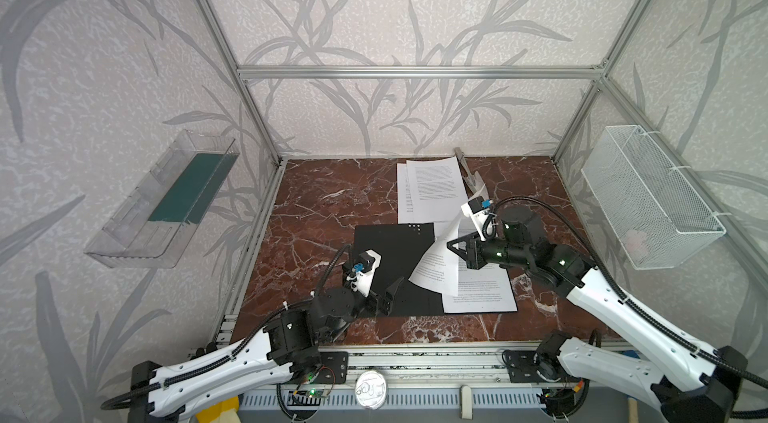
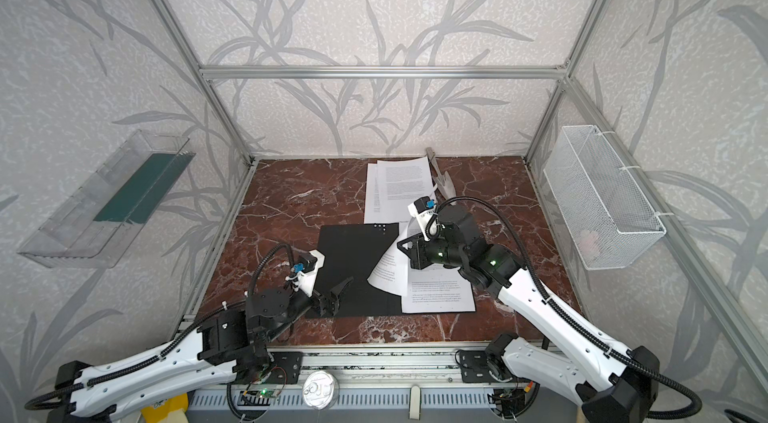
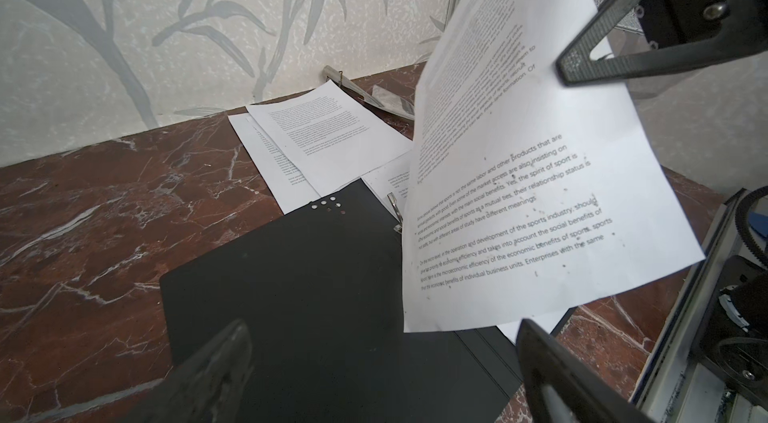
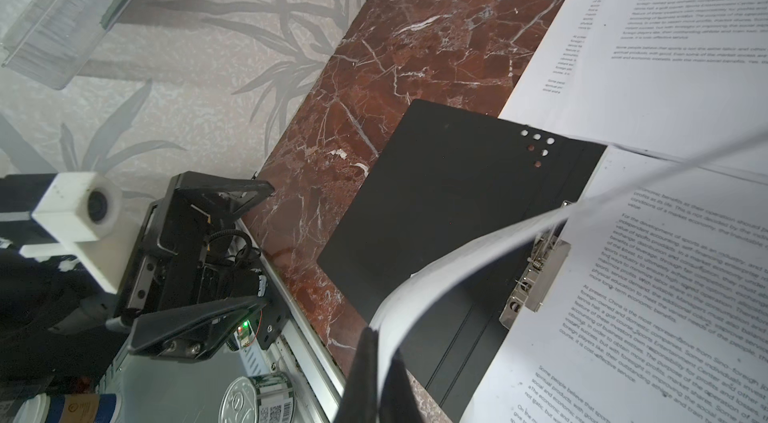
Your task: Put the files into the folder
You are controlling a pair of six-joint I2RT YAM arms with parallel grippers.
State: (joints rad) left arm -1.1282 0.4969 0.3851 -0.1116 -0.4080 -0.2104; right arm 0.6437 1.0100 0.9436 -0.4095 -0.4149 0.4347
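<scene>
**Marble table, open folder, one sheet pinched on the right**

Red-brown marble with white veins forms the tabletop [image 1: 316, 200], closed in by grey leaf-patterned wallpaper and aluminium framing. Near its middle we see the thin, matte-black rectangular folder [image 1: 395, 250] [image 2: 353, 250] lying open and flat, with a silver metal clip [image 4: 536, 275] along its inner spine. On the folder's right half a flat sheet [image 1: 482, 292] of white paper with dense black print lies beside that clip. Beyond the folder a loose stack of sheets [image 1: 432, 192], the same white printed paper, lies on the marble. The folder's far edge overlaps the stack's near edge.

We find the right gripper [image 1: 451, 243] above the spine, its black fingers [image 4: 359, 383] pressed together on the edge of a hanging sheet [image 1: 436, 271] [image 3: 519, 192], another white printed page. This page curves down from the grip, and its lower part hangs over the black left cover. In the left wrist view it is clear of the surface.

We see the left gripper [image 1: 392, 297] over the folder's near left corner, its jaws spread wide with nothing between them. The hanging sheet is just to its right, apart from both fingers, and the black cover lies directly beneath it. Whether its fingertips touch the cover we cannot tell.
</scene>
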